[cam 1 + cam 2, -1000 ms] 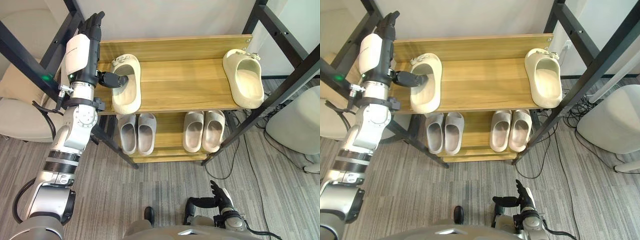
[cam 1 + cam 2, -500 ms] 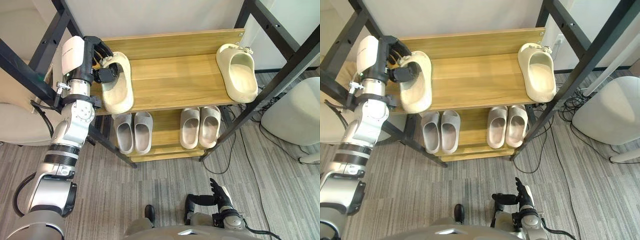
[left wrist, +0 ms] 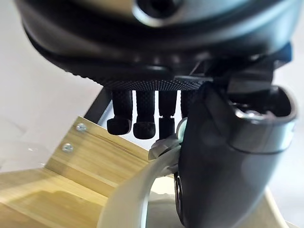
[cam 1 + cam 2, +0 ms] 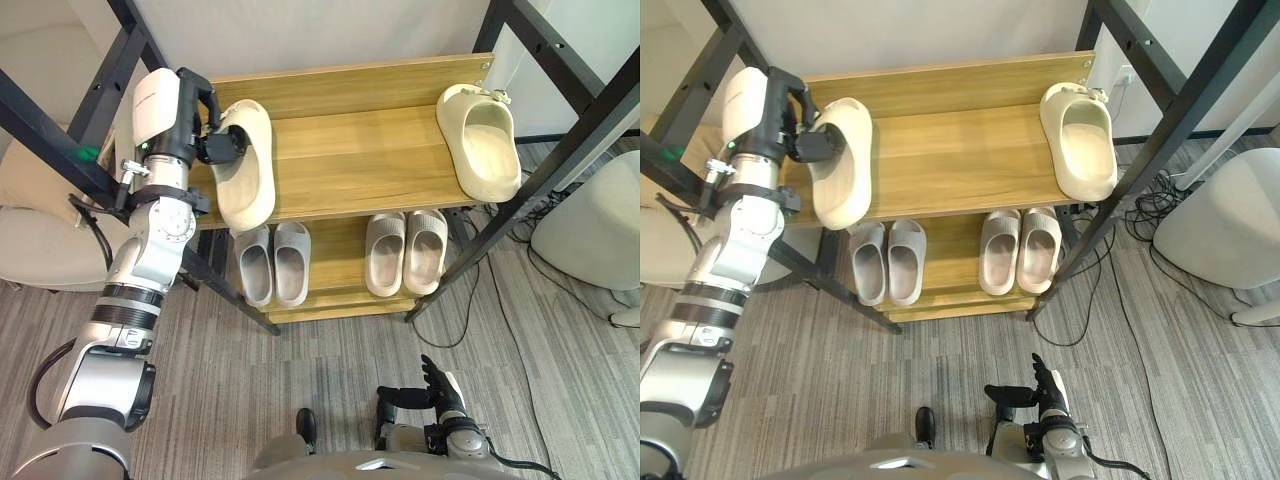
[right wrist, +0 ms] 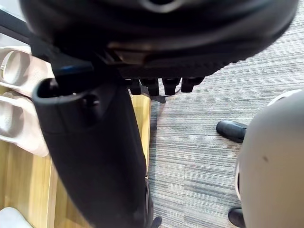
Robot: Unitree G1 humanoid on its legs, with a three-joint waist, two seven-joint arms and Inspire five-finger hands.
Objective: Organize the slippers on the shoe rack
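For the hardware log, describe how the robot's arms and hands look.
The left arm is silver-grey, built of rounded, ringed segments, and its forearm wears a smooth white shell. The left hand and right hand are dark, nearly black, with slim textured fingers ending in rubbery tips and a grainy, dotted band across the palm.

The left hand [image 4: 202,120] now curls its fingers over the cream slipper [image 4: 246,168]; the slipper tips up, opening turned toward the hand.

Grey striped carpet [image 4: 300,370], white wall [image 4: 330,35] behind, cream chair [image 4: 40,245] at left.
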